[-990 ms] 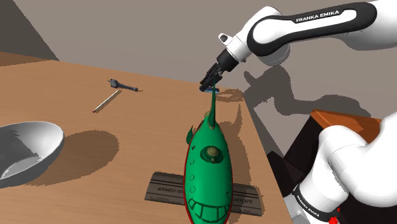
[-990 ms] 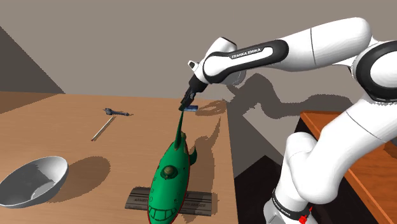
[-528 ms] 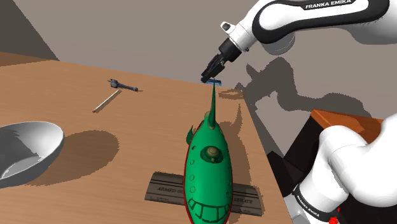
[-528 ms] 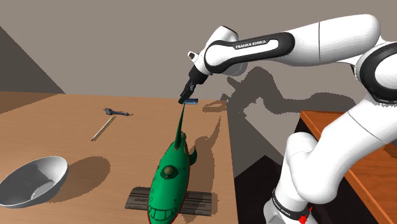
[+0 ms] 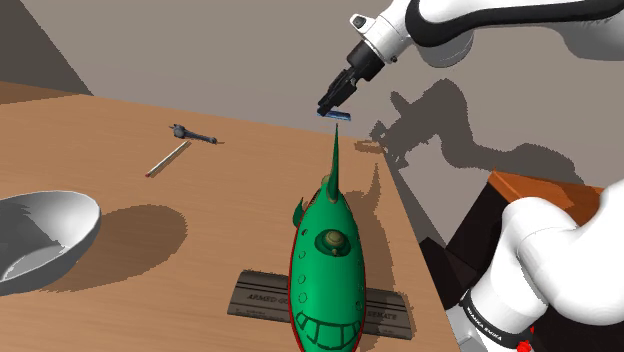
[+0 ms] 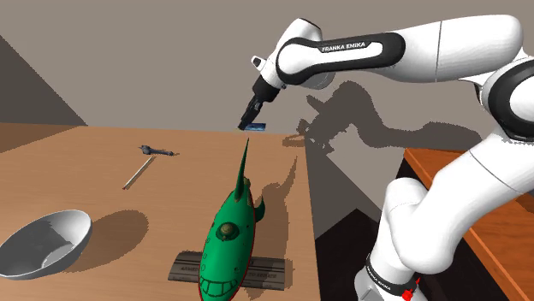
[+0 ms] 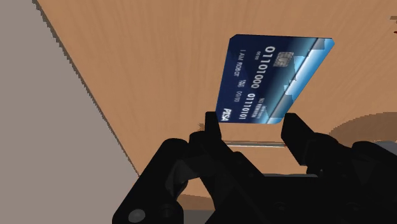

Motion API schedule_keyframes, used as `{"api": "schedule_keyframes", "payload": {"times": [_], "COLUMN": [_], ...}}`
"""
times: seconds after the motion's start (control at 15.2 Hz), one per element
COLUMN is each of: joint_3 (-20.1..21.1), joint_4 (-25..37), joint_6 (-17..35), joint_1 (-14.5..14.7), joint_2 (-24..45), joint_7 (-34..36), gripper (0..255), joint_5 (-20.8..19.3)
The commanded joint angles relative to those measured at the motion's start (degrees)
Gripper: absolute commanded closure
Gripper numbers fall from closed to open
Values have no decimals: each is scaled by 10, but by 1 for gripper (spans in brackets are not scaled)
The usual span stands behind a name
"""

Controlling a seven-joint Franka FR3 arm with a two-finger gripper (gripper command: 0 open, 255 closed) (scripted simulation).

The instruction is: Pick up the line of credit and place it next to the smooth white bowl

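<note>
A dark blue credit card [image 7: 270, 79] with white numbers hangs between my black fingers, clasped at its lower edge. My gripper [image 5: 334, 106] is shut on the card [image 5: 340, 116] and holds it in the air above the far edge of the wooden table [image 5: 240, 190], just over the tail spike of a green rocket model. From the second exterior view the gripper [image 6: 249, 120] and the card [image 6: 255, 126] are likewise well above the tabletop. The smooth white bowl [image 5: 40, 235] sits at the shoulder view's near left, far from the gripper; the bowl [image 6: 43, 244] is at the second exterior view's lower left.
A green rocket-ship model [image 5: 325, 270] stands on a dark plaque [image 5: 258, 295] near the table's right edge, its thin spike pointing up toward the gripper. A small dark tool [image 5: 192, 133] and a pale stick [image 5: 167, 158] lie at the far left. The table's edge drops off under the arm.
The gripper has risen with the card, from just beside the rocket's spike tip to well above it, and the arm's elbow has lifted too. Nothing else moved.
</note>
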Motion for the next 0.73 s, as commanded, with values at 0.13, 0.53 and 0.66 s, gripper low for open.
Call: {"api": "schedule_keyframes", "payload": {"times": [0.13, 0.53, 0.66], "joint_3": [50, 133, 160], "joint_4": [-21, -41, -42], "joint_6": [15, 41, 48], "joint_1": [3, 13, 16], "joint_2": [-15, -22, -20], "joint_7": [57, 151, 183], "gripper": [255, 255, 255], "joint_5": [-8, -17, -20]}}
